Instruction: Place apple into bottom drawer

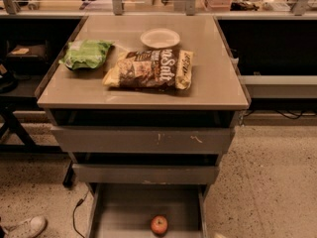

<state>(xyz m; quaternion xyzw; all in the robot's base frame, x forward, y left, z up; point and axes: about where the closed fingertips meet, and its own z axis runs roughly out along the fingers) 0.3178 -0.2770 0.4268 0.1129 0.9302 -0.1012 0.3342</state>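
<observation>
Red-orange with a paler patch, the apple (159,225) is seen lying on the flat grey floor of the bottom drawer (124,207), which is pulled out furthest of the three. It is set toward the front of the drawer and a little right of the middle, apart from both side rails.

No claw is shown in the camera view, so whether it is wide, narrow or holding anything cannot be told, and places cannot be given from it. Only a pale sliver (218,235) is caught at the bottom edge, just right of the drawer, too small to be identified.

Above the bottom drawer, two grey drawers are stacked: the middle drawer (146,174) is partly pulled out and the upper drawer (143,140), less so, is marked by small pale scuffs on its front.

On the tan cabinet top (218,86) a brown-and-yellow chip bag (148,69) is laid flat; the word "Salt" can be read on it in large white letters, while the rest of the print cannot be made out. A green bag (86,53) is placed just to its left, its writing unreadable. A white plate (159,37) is set just behind the chip bag.

On the speckled floor (267,182), a white shoe (27,227) and a dark cable (77,209) are seen left of the cabinet.
</observation>
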